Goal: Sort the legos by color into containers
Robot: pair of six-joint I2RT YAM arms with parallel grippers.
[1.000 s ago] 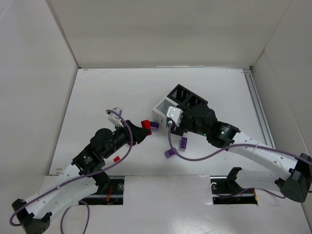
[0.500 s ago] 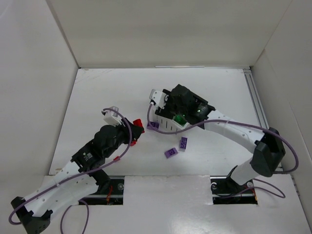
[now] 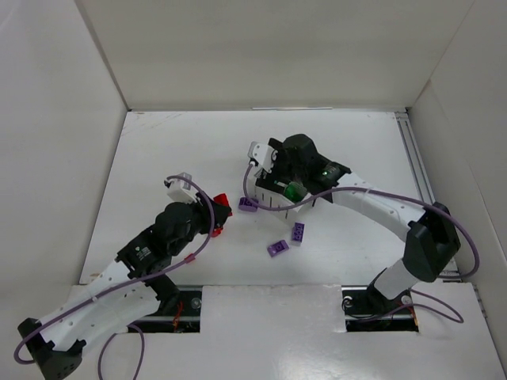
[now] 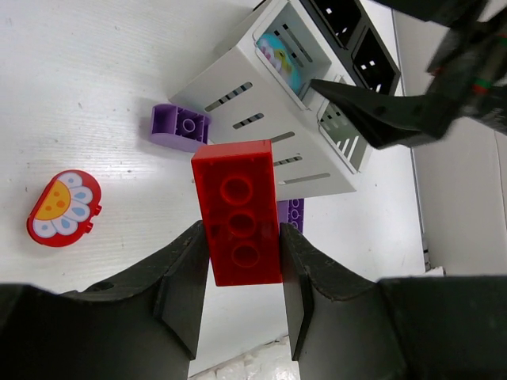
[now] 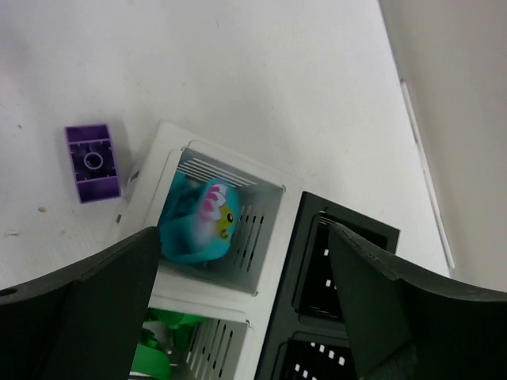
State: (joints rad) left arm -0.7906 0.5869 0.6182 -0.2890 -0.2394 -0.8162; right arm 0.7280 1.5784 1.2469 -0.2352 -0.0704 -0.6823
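Observation:
My left gripper (image 4: 242, 273) is shut on a red lego brick (image 4: 236, 210), held above the table left of the bins; the brick shows in the top view too (image 3: 223, 201). My right gripper (image 5: 245, 261) is open and empty above the 2x2 block of bins (image 3: 273, 196). A teal flower piece (image 5: 198, 223) lies in one white bin (image 5: 261, 186), green pieces (image 5: 154, 356) in the other. Two black bins (image 5: 348, 237) sit beside them. Purple legos lie on the table by the white bin (image 3: 248, 205) (image 5: 93, 162) and nearer me (image 3: 298, 233) (image 3: 277, 248).
A red oval flower piece (image 4: 63, 208) lies on the table left of the bins, seen also in the top view (image 3: 215, 231). A small red piece (image 3: 189, 258) sits by my left arm. White walls enclose the table on three sides.
My right arm swung from the near side of the bins to reach over them and its gripper now hangs above the bins. My left gripper drew back slightly left with the red brick.

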